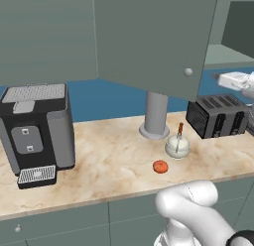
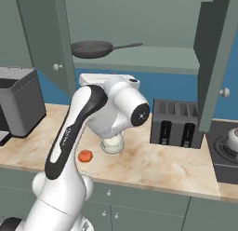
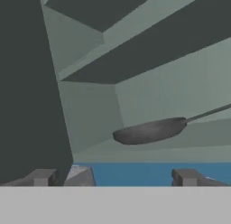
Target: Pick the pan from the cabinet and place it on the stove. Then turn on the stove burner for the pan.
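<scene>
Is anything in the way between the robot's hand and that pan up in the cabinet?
No. In the hand view, bare space separates the open hand from the pan.

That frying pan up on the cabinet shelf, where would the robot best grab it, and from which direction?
Probably by the long thin handle of the pan, which points along the shelf toward the toaster's side. It is slim enough for the open gripper, and the cabinet opens at the front, so coming in level from the front suits the flat-lying pan.

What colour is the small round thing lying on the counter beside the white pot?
The small round thing is orange-red, clearest in the left base view.
</scene>
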{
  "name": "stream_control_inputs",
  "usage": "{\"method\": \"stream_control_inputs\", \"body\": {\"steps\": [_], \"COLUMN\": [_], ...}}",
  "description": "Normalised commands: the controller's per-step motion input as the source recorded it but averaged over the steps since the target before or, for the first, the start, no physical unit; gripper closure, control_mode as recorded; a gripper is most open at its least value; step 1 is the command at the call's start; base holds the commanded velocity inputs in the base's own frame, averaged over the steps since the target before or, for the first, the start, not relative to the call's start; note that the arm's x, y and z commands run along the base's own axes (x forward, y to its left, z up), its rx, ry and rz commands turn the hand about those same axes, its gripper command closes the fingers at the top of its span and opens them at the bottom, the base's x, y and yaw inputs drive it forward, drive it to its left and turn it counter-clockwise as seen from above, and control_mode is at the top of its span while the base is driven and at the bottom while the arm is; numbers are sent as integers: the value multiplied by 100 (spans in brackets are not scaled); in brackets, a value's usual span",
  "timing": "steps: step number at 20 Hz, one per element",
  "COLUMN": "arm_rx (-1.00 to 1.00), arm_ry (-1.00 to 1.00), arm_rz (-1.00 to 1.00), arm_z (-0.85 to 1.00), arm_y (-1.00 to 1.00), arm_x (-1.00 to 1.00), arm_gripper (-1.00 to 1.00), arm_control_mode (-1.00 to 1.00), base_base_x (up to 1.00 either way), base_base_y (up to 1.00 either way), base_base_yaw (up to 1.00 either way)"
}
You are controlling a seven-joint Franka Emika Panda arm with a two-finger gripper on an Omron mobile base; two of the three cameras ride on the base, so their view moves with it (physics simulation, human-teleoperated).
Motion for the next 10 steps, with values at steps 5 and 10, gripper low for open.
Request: {"method": "stream_control_inputs", "body": {"steps": [5, 10], "arm_rx": [0, 0], "arm_ry": [14, 14], "arm_rz": [12, 8], "arm_z": [-1, -2], "arm_y": [0, 24], "arm_x": [59, 27], "arm_gripper": [-100, -100], "arm_control_mode": [-100, -100], "base_base_x": [0, 0], "base_base_y": [0, 0], "base_base_yaw": [0, 0]}}
